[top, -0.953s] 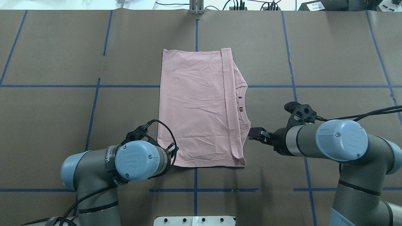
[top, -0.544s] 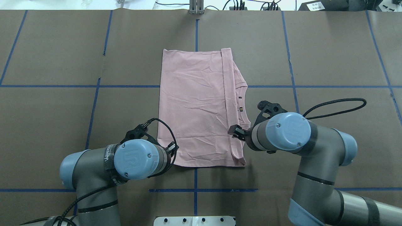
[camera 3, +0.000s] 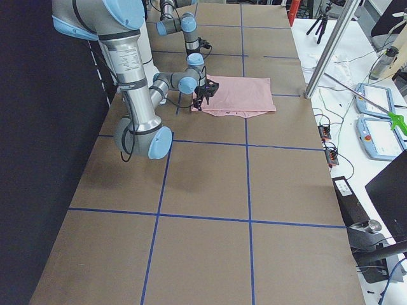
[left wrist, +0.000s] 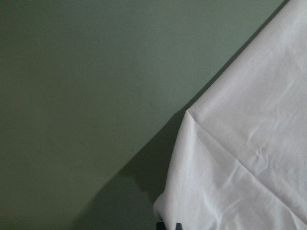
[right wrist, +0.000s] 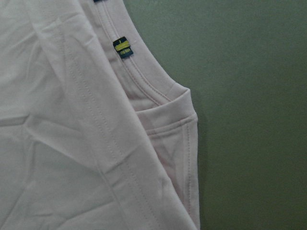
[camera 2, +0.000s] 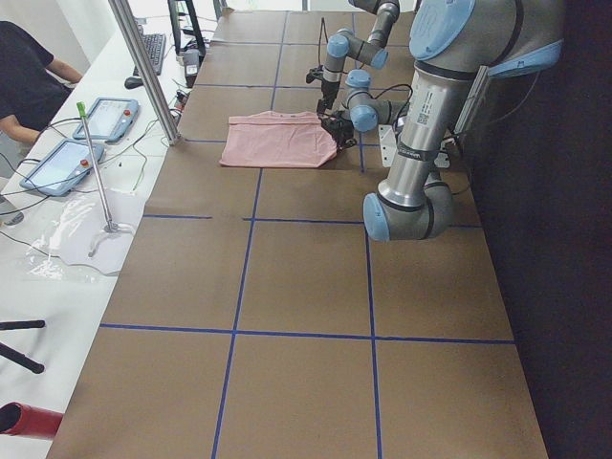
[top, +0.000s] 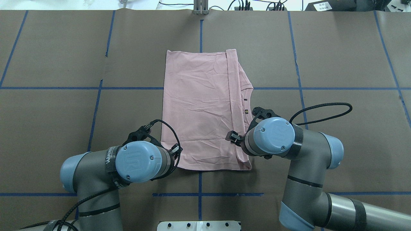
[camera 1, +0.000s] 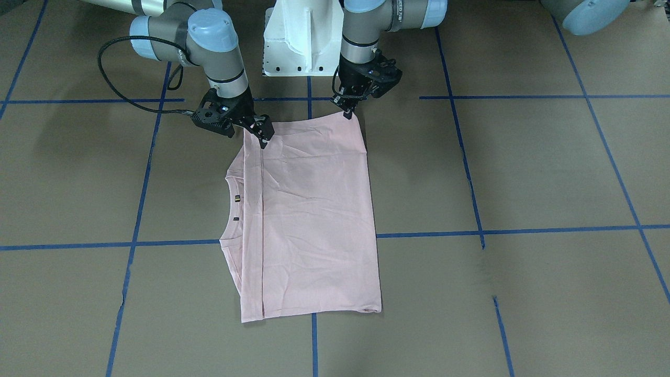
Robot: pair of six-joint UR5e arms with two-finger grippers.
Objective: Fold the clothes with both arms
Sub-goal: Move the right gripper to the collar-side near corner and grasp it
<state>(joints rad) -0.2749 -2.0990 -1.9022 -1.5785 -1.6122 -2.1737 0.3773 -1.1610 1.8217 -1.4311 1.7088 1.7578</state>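
Nearest the robot's base, my left claw (camera 1: 347,111) sits on the near left corner of the T-shirt (top: 196,106). Its fingers look drawn to a point on the cloth, so I read it as pinching that corner. My right claw (camera 1: 261,132) hangs over the near right part, by the hem band (top: 231,96), with its fingers apart and holding nothing. I cannot tell whether it touches the cloth. The shirt lies as a flat folded rectangle mid-counter (top: 337,64), with the neckline (right wrist: 144,84) peeking out on the right and its far edge well apart from both claws. I judge this the grasp before a near-to-far fold. Next I'd lower the right claw, close it through all the layers, then lift both corners evenly and carry them over.
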